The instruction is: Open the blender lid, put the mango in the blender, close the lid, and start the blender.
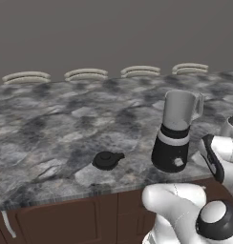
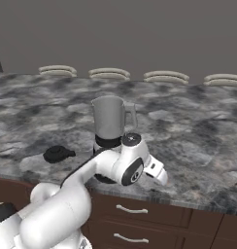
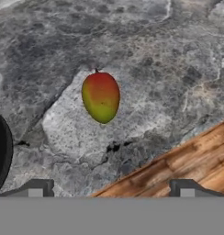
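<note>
While the gripper [image 3: 111, 189] hangs with its jaws spread wide and nothing between them, the mango [image 3: 100, 97] lies on the counter [image 1: 51, 128] straight ahead of the fingertips in the hand view, centred between them but apart from them, so the coming reach looks like a plain advance along the hand's own line. Its long axis runs roughly along that line, stem end away from the fingers. The fruit is oval, red at the stem end fading to yellow-green. It rests near the counter's front edge, beside the blender [image 1: 174, 138], whose jar stands open; the blender lid [image 1: 107, 160] lies on the blender's other side.
</note>
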